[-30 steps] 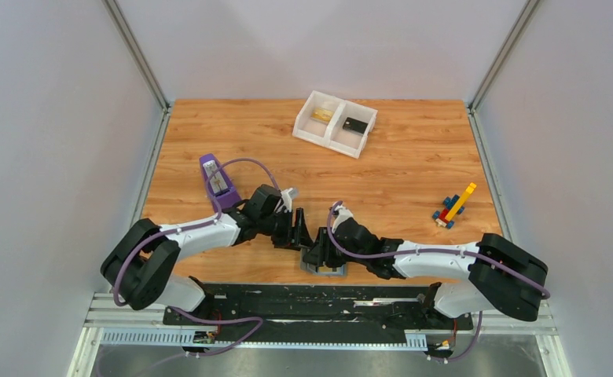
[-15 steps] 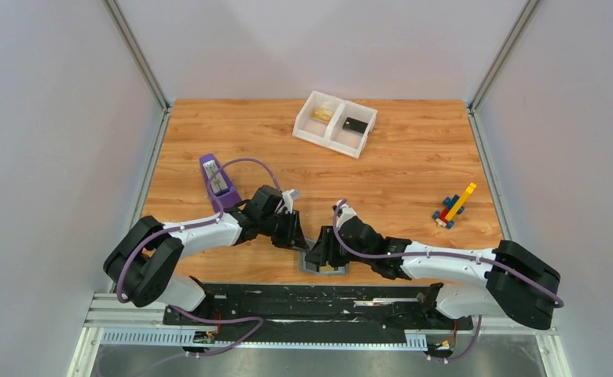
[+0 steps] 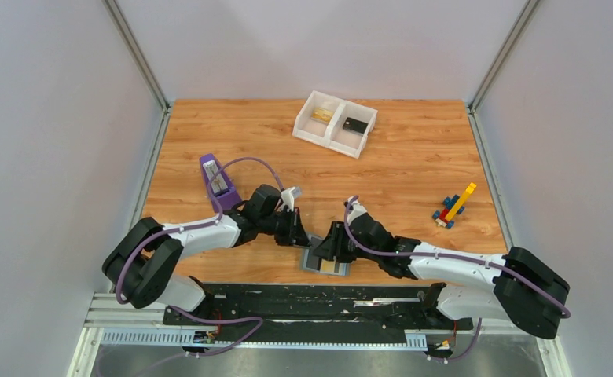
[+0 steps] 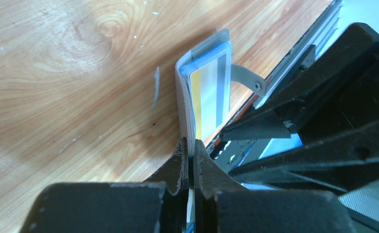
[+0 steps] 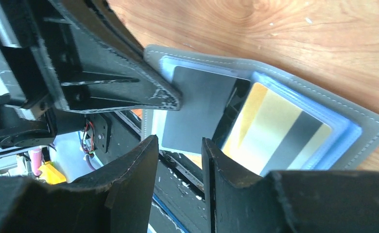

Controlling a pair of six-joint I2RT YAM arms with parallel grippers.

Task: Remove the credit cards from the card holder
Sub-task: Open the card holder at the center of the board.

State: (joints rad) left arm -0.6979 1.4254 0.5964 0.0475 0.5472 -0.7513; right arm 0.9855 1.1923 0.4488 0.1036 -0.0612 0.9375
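At the near edge of the table (image 3: 413,169), just ahead of the two arm bases, the card holder (image 3: 324,266) lies open with both arms bent in over it from either side. The left gripper (image 4: 190,158) has its fingers pressed tight together on the edge of one grey panel. A thin pale strip shows between them, though I cannot tell whether a card is caught there as well. Seen from that wrist, a credit card (image 4: 206,99) sits in the blue-edged sleeve, striped gold-yellow, white and grey-blue. The right gripper (image 5: 178,145) hovers close over the holder's other side with its fingers apart. A dark grey rectangle (image 5: 195,109) tucked in that pocket shows in the gap between them, and neither finger clearly touches it. Beside it, the gold-and-grey card lies flat in the neighbouring pocket, inside the holder's stitched grey border. Well away at the far side of the table stands a white two-compartment tray (image 3: 325,143), a yellowish item in one half and a small black piece (image 3: 355,124) in the other. A purple object (image 3: 215,177) sits near the left arm, and a small brick toy (image 3: 453,208) lies out to the right.
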